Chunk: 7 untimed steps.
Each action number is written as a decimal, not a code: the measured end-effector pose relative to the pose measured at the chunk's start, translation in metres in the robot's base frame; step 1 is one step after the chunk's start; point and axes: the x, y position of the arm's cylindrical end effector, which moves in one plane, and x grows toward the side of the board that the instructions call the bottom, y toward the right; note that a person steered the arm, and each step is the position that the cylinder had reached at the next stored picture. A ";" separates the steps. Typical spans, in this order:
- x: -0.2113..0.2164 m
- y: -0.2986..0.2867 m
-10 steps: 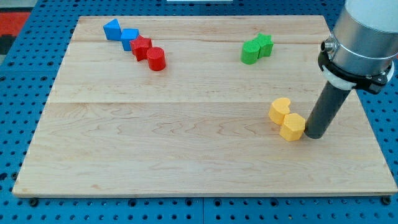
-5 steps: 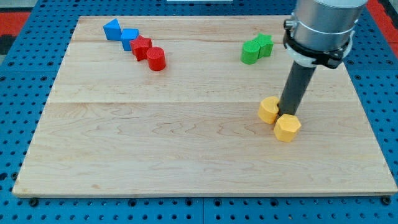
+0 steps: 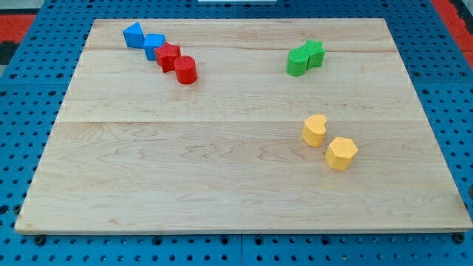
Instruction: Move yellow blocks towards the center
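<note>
Showing no tip, yellow blocks (image 3: 327, 142) apart

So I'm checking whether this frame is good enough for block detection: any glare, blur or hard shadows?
Camera view: sharp throughout, evenly lit, no glare on the board; the yellow blocks cast only faint shadows, and the red, blue and green ones are crisp. My tip is out of frame.

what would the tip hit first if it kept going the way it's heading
Cannot tell: my tip is out of view now, so no heading shows. The two yellow blocks sit slightly apart, right of centre.
</note>
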 end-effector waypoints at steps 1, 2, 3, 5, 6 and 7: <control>-0.006 -0.056; -0.018 -0.103; -0.022 -0.111; -0.051 -0.166; -0.063 -0.183; -0.070 -0.198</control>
